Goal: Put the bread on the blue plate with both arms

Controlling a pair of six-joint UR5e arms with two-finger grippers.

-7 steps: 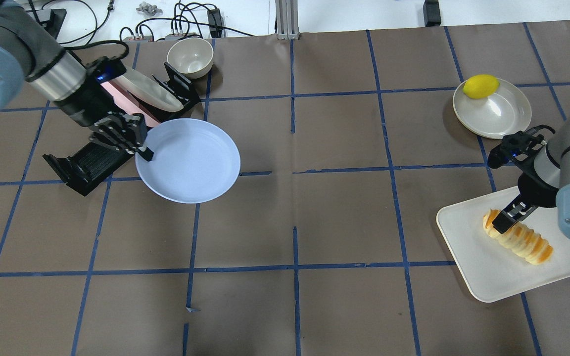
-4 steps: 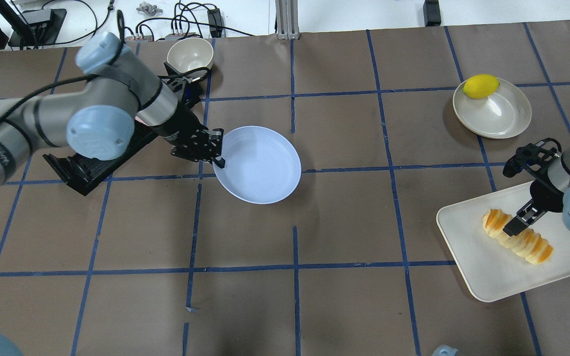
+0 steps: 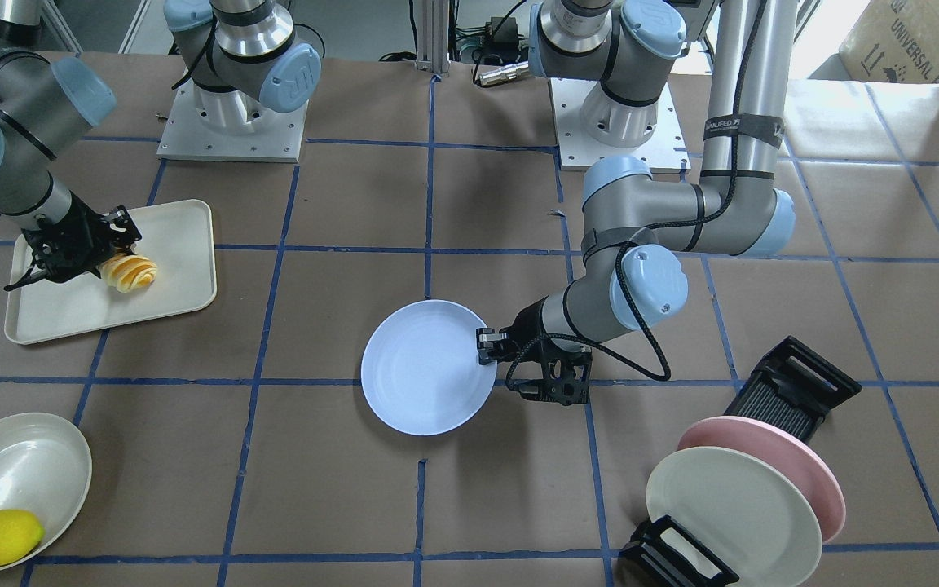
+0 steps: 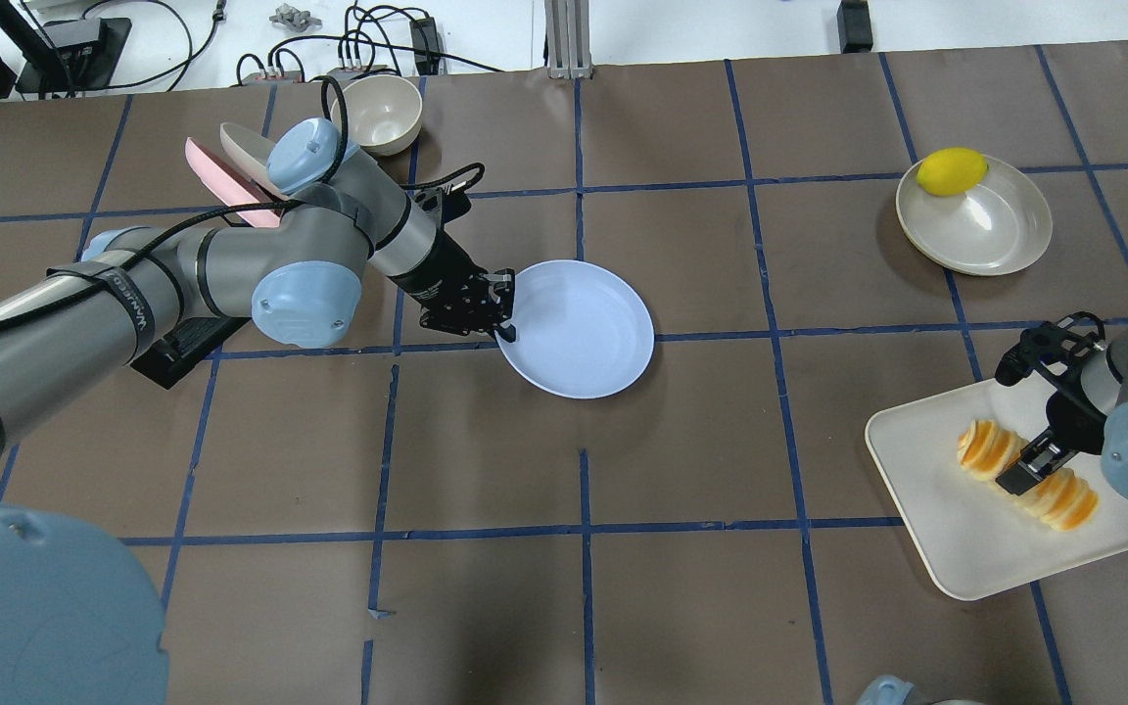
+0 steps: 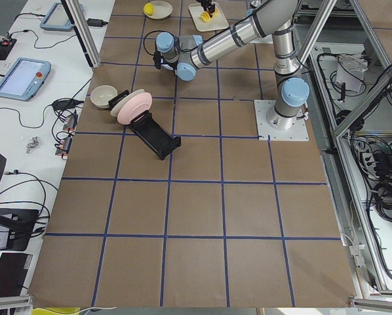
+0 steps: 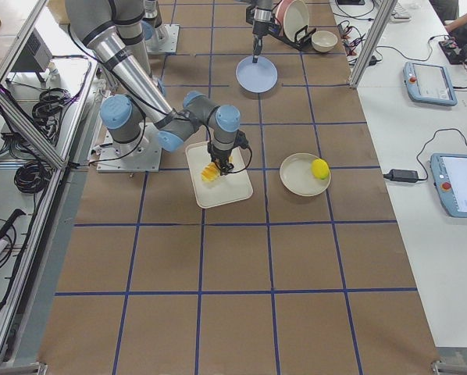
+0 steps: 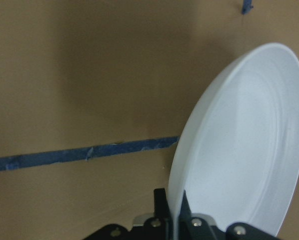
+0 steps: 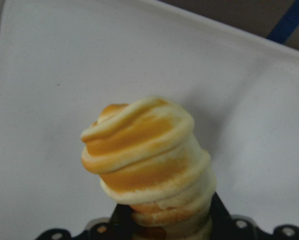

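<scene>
brown paper tabletop, blue tape grid. left gripper (image 4: 505,326) jaws pinch the rim of round pale blue plate (image 4: 584,328), tilted, mid-table. right gripper (image 4: 1022,472) jaws closing around ridged yellow-orange toy bread (image 4: 981,446) on cream tray (image 4: 956,558). step looks like the bread pickup; next: lift it, carry it over the plate.

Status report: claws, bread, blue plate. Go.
Left claw shut on blue plate rim, mid-table. Right claw closing around bread, bread on tray. Nothing between tray and blue plate.
</scene>
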